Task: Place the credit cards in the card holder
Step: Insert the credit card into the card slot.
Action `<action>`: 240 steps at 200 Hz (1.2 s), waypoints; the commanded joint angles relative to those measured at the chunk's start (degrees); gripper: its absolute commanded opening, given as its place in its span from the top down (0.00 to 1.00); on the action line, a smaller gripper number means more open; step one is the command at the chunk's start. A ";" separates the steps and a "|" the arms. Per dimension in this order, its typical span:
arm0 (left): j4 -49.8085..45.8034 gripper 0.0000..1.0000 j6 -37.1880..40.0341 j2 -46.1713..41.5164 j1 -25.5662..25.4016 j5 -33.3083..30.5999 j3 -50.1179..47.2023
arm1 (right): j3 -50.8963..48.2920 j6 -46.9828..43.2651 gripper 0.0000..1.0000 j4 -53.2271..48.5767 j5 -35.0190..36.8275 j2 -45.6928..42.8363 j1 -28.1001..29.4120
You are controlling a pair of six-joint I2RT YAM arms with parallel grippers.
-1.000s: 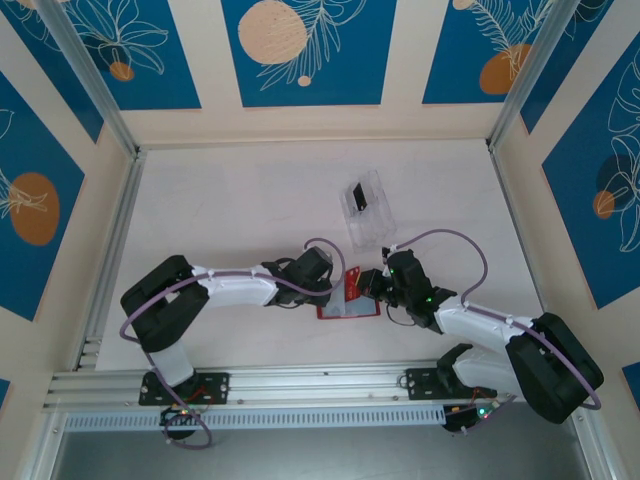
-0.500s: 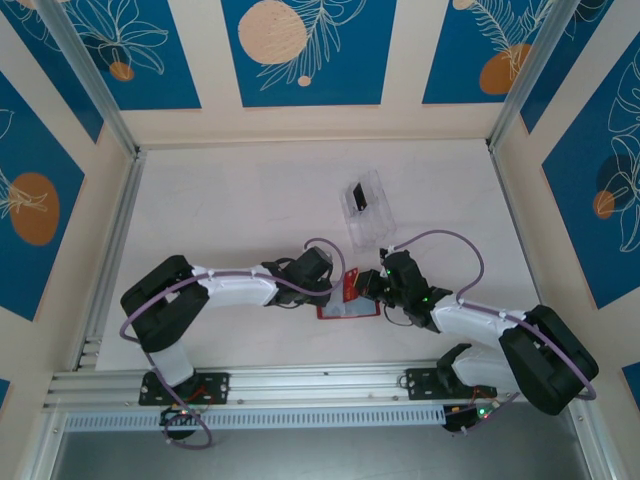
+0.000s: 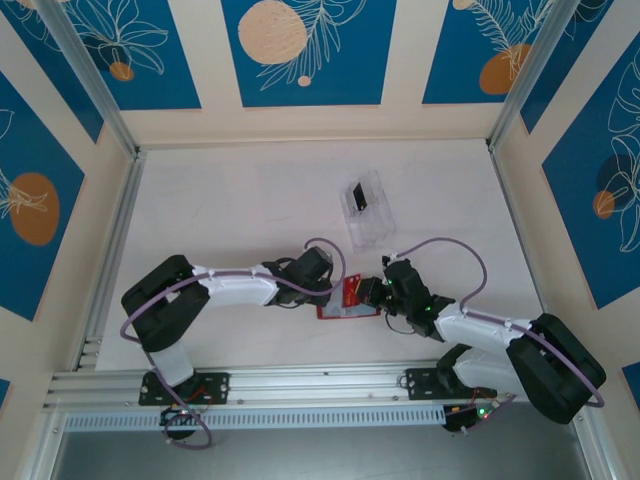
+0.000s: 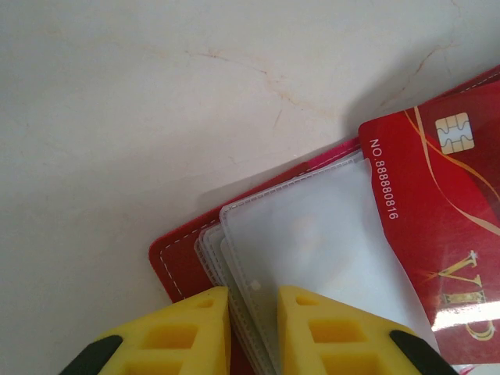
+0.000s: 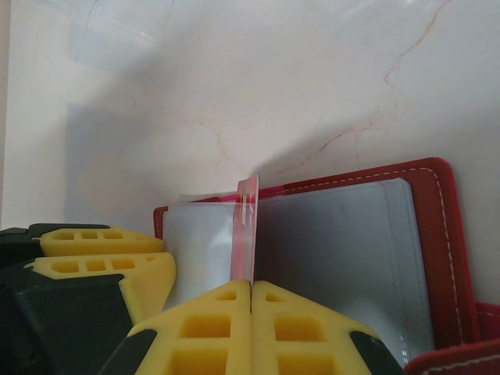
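I judge the thin red plastic credit card [image 5: 245, 226] light, stiff and slippery, best held by one edge. My right gripper [image 5: 250, 293] is pinched on it, mid-frame, over the open red leather-like card holder [image 5: 447, 234]. My left gripper [image 4: 254, 305] nips the holder's clear sleeve [image 4: 312, 242]. Since a second ago, card and right gripper moved lower.

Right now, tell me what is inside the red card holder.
Pale plastic sleeves line the card holder, the left gripper pinching them; the right gripper holds a red card at their edge. Anything under the sleeves is covered.
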 commanded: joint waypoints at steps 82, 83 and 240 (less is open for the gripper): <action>-4.60 0.80 0.96 4.49 -0.85 1.93 -0.44 | -3.32 2.44 1.00 -4.73 5.33 -0.89 3.75; -4.64 0.80 0.96 4.49 -0.85 1.93 -0.44 | -3.32 2.46 1.00 -4.81 5.36 -0.92 3.83; -4.24 0.80 1.04 5.28 -0.86 2.54 -0.44 | -3.10 2.12 1.00 -6.15 8.31 0.68 7.24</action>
